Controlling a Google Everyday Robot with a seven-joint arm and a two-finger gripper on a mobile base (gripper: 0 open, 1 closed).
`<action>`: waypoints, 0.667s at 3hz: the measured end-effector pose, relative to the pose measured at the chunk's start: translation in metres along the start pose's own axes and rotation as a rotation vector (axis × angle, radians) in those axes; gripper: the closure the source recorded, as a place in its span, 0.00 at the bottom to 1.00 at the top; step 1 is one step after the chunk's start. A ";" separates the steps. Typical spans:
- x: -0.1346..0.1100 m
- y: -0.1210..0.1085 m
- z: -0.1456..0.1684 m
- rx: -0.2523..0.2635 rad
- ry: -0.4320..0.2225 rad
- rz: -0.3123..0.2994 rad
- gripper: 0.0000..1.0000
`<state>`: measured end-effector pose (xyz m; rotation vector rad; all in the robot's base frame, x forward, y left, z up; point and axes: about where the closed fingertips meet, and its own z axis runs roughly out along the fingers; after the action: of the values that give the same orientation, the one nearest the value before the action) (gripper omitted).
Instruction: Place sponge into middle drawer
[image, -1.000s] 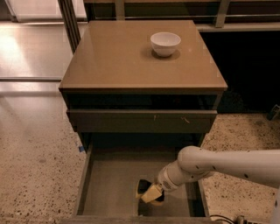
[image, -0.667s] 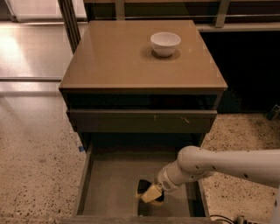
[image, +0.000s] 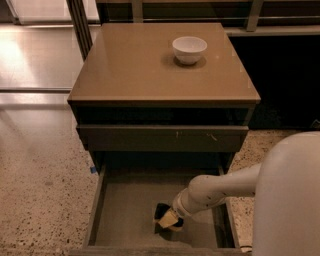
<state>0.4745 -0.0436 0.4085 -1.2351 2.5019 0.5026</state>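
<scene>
The middle drawer (image: 129, 207) is pulled out at the bottom of the view, wide and shallow with a flat grey-olive floor. My gripper (image: 169, 220) reaches into it from the right, low over the floor at the front middle. Its dark fingers are shut on the sponge (image: 167, 218), whose yellow foam shows between them. The sponge sits at or just above the drawer floor; I cannot tell whether it touches.
A white bowl (image: 189, 49) stands on the brown cabinet top (image: 135, 70) at the back right. A shut drawer front (image: 160, 139) lies above the open drawer. My white arm (image: 292, 200) fills the lower right. Speckled floor lies to the left.
The gripper and sponge have moved a little lower in the drawer. A large white part of my arm now fills the lower right of the view.
</scene>
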 end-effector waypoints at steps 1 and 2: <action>-0.019 -0.026 0.011 0.089 -0.011 -0.005 1.00; -0.019 -0.026 0.015 0.081 -0.011 0.003 1.00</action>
<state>0.5083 -0.0385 0.3989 -1.1952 2.4892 0.4029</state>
